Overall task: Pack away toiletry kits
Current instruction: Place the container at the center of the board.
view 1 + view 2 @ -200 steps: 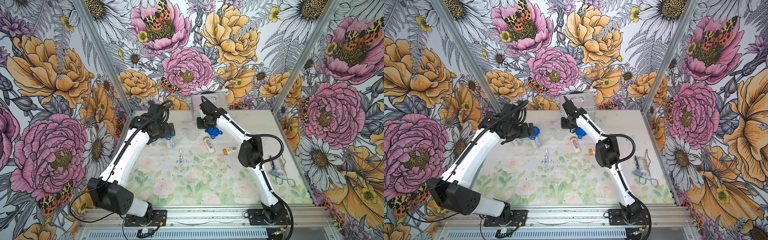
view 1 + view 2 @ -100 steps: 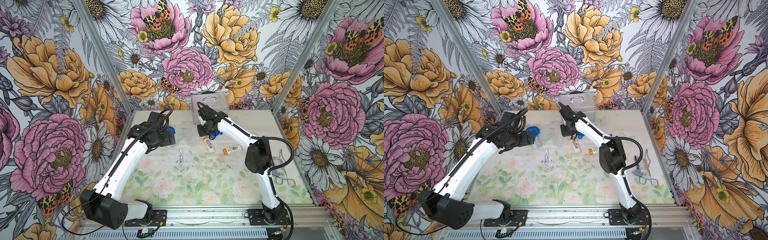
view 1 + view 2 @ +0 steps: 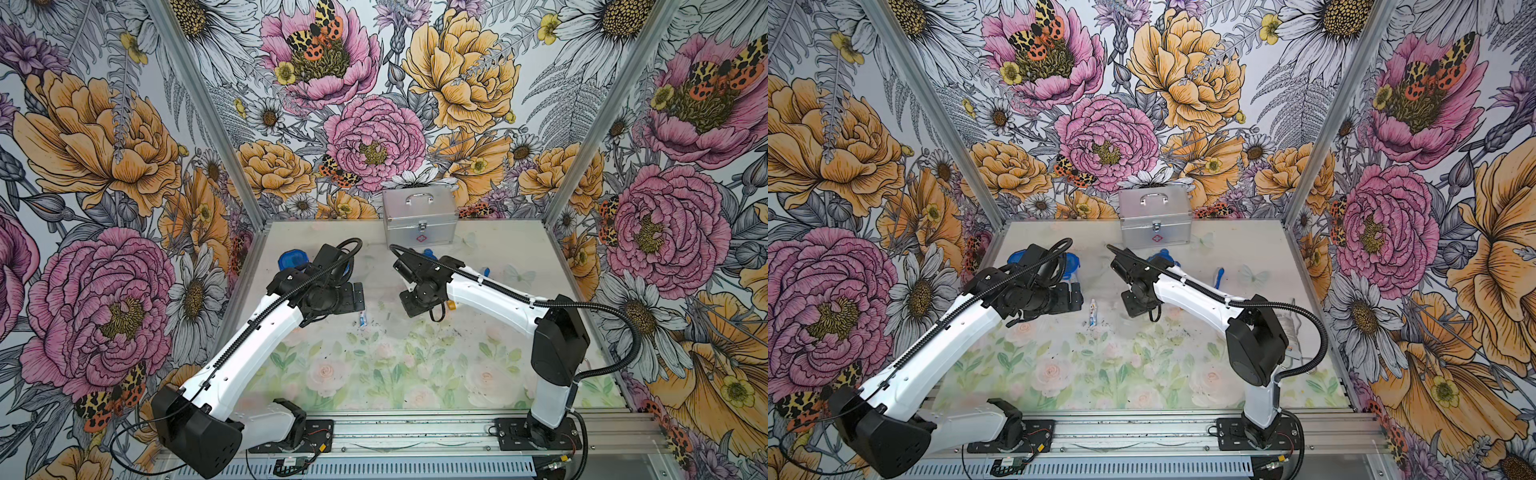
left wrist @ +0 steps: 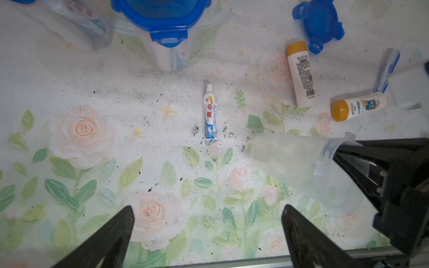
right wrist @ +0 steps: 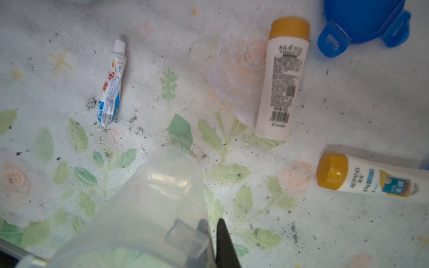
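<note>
The right hand (image 5: 211, 226) is pinched tight on the rim of an empty clear cup (image 5: 162, 190). It holds the cup tipped on its side, with the bottom pointing at the little tube (image 4: 210, 113). The tube lies flat on the bench (image 4: 81, 81), and nothing touches it. The left hand (image 4: 207, 210) hangs over the tube with its fingers spread wide and nothing in them.

The plain bottle (image 4: 300, 74) and the blue-label bottle (image 4: 358, 106) lie near the tube, but apart from it. A loose blue lid (image 4: 319, 23) lies past them. A shut cup (image 4: 160, 20) with a blue top stands near the tube's cap end.

I think this cup is being filled now, and the tube goes in first. The left hand needs to drop low and squeeze the tube across its thin middle. The tube is small and flat, so the fingers must nearly reach the bench. The right hand should turn the cup's mouth up to catch it.
</note>
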Controlling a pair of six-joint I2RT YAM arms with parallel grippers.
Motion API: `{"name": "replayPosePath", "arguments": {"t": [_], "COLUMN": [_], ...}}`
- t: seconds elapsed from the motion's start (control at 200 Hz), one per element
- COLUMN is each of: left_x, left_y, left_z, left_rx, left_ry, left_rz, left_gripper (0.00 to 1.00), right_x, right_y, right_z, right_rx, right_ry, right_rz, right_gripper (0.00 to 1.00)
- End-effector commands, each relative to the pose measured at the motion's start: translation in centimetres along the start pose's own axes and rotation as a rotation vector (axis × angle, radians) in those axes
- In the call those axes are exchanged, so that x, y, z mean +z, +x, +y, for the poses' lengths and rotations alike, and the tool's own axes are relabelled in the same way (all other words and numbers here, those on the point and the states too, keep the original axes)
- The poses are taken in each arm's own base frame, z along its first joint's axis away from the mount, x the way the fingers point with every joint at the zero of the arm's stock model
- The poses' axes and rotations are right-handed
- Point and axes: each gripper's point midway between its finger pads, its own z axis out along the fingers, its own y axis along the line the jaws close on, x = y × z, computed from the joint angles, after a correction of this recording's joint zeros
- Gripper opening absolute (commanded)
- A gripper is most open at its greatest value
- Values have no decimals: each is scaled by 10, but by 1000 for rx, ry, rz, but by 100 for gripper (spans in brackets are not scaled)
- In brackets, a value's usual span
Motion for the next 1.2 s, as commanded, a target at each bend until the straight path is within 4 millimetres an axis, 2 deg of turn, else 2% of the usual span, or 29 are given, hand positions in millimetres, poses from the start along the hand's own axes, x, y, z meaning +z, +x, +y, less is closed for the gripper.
{"name": "replayPosePath", "arguments": {"t": [0.0, 0.11, 0.275, 0.375, 0.545, 0.956, 1.126, 1.141, 1.196], "left_x": [-4, -5, -7, -7, -8, -7, -10, -11, -12], "left_y": [1, 6, 12, 14, 15, 14, 15, 15, 16], "left_z": [-1, -4, -7, -8, -9, -17, -22, -23, -25], "left_rx": [-29, -22, -25, -29, -29, -17, -14, -12, -5], "left_ry": [13, 23, 41, 45, 48, 59, 84, 86, 95], "left_rz": [-28, -22, -18, -18, -16, -7, -2, -1, 1], "left_gripper": [98, 99, 98, 99, 99, 99, 98, 98, 99], "right_x": [-4, -4, -9, -18, -39, -84, -100, -101, -101], "right_y": [3, 7, 11, 7, -2, -20, -43, -48, -56], "right_z": [2, 6, 6, 8, 10, 11, -8, -19, -33], "right_rx": [25, 16, 26, 37, 49, 86, 134, 156, 177], "right_ry": [39, 53, 58, 47, 24, -20, -37, -29, -18], "right_rz": [-26, -26, -34, -58, -107, -204, -252, -257, -265], "right_gripper": [6, 12, 31, 45, 57, 67, 71, 72, 73]}}
